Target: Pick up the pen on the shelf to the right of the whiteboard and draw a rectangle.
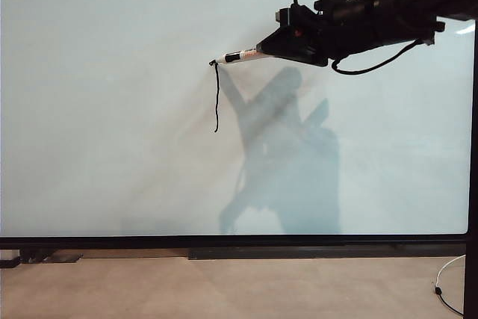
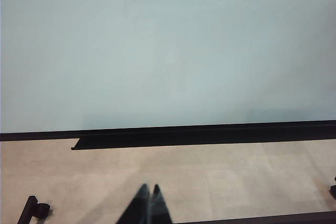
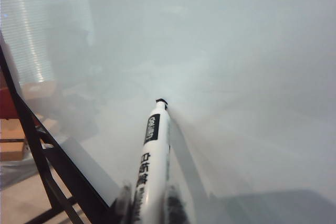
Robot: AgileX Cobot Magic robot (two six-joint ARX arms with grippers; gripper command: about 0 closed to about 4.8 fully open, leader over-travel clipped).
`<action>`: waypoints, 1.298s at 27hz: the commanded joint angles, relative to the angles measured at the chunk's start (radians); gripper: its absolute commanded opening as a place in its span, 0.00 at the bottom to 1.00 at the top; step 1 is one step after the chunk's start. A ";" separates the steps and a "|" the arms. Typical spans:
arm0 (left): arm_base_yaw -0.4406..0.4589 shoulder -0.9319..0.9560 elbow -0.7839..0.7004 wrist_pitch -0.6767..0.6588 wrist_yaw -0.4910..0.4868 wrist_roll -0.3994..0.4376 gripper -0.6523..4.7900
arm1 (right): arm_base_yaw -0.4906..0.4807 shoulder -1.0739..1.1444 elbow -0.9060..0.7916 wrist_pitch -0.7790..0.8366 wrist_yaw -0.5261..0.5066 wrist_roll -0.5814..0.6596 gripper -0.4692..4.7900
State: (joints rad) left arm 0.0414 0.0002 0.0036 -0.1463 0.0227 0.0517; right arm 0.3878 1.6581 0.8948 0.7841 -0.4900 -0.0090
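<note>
A: What colours are there?
B: The whiteboard (image 1: 112, 110) is pale grey-white with a thin black frame. The pen (image 1: 240, 56) is white with a black band and black lettering. The drawn line (image 1: 216, 98) is black.

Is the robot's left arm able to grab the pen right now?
Probably not. The pen is already clamped in the right gripper high on the whiteboard, while the left gripper sits shut, low near the floor.

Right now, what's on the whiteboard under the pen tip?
Below the pen, held by the right claw, one wobbly black line runs down the whiteboard. No other rectangle side shows. The arm covers some board at upper right.
</note>
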 commanded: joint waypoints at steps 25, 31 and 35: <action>0.000 0.000 0.004 0.012 0.000 0.000 0.11 | -0.142 -0.151 -0.135 0.000 0.028 -0.041 0.08; 0.000 0.000 0.003 0.012 0.000 0.000 0.11 | -0.182 -0.193 -0.170 -0.003 0.027 -0.045 0.08; 0.000 0.000 0.003 0.011 0.000 0.000 0.11 | -0.198 -0.206 -0.178 -0.005 0.024 -0.045 0.08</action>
State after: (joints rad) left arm 0.0414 0.0002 0.0036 -0.1459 0.0227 0.0517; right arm 0.1928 1.4609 0.7174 0.7635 -0.4976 -0.0505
